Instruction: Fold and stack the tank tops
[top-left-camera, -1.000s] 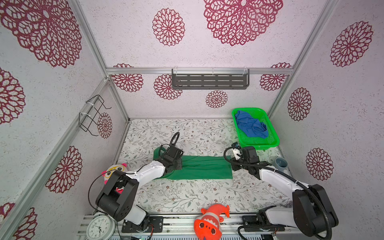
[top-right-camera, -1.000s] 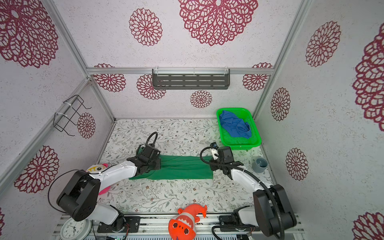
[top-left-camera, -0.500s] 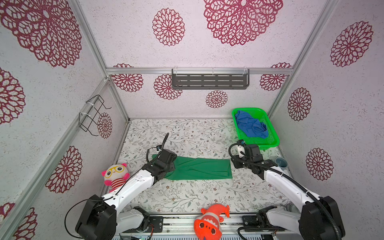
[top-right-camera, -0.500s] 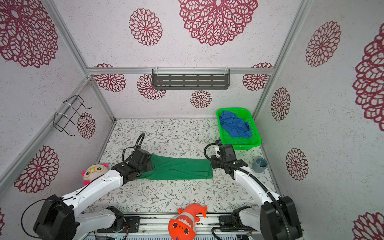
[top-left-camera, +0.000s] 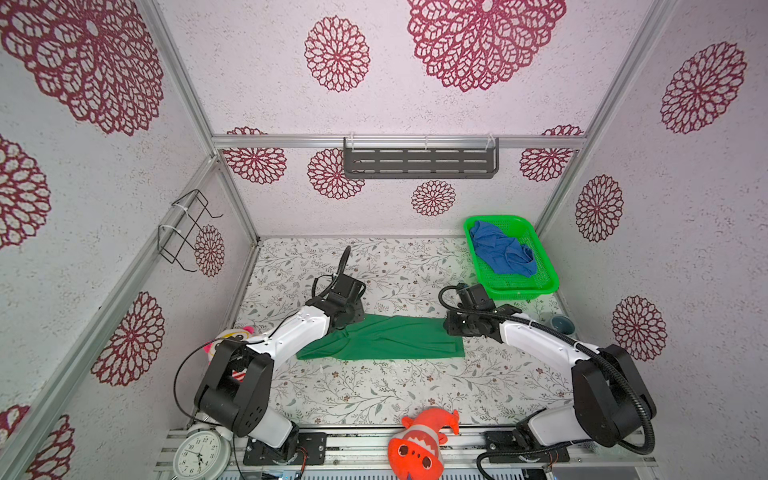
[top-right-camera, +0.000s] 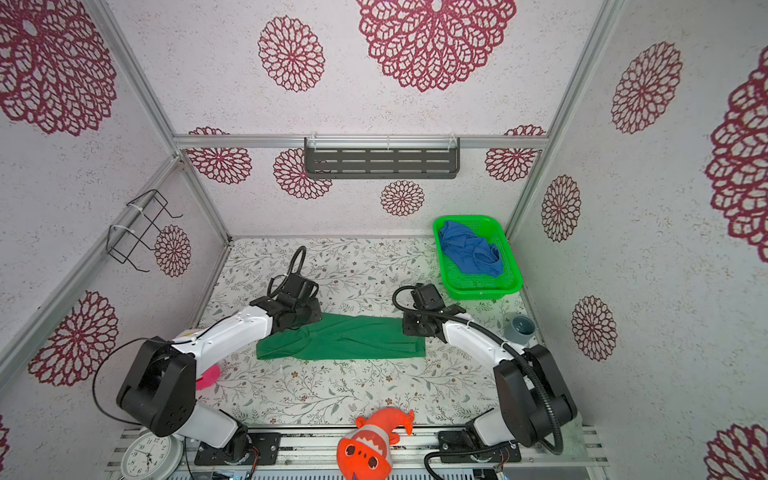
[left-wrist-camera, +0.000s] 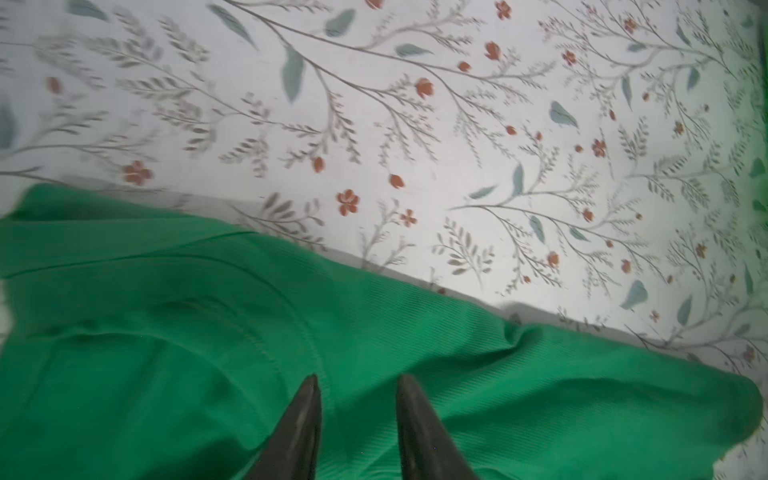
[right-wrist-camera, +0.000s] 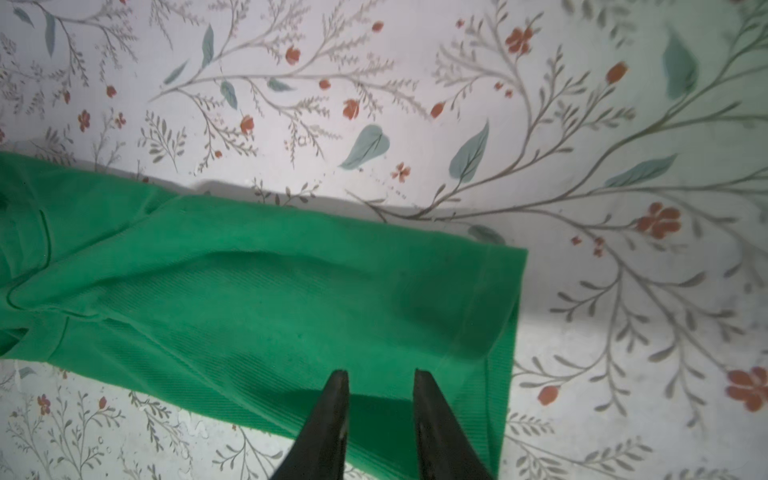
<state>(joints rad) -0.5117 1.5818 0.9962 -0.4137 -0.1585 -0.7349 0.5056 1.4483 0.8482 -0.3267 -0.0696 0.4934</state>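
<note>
lying flat: green tank top (top-left-camera: 386, 343)

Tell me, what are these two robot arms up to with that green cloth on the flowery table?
They are folding tank tops. The dark green cloth tank top lies on the floral table, folded into a long strip. The left gripper is over one end and the right gripper over the other, both with jaws open and nothing pinched. The royal blue cloth tank top sits crumpled in the bright green plastic mesh basket, not yet folded.
</note>
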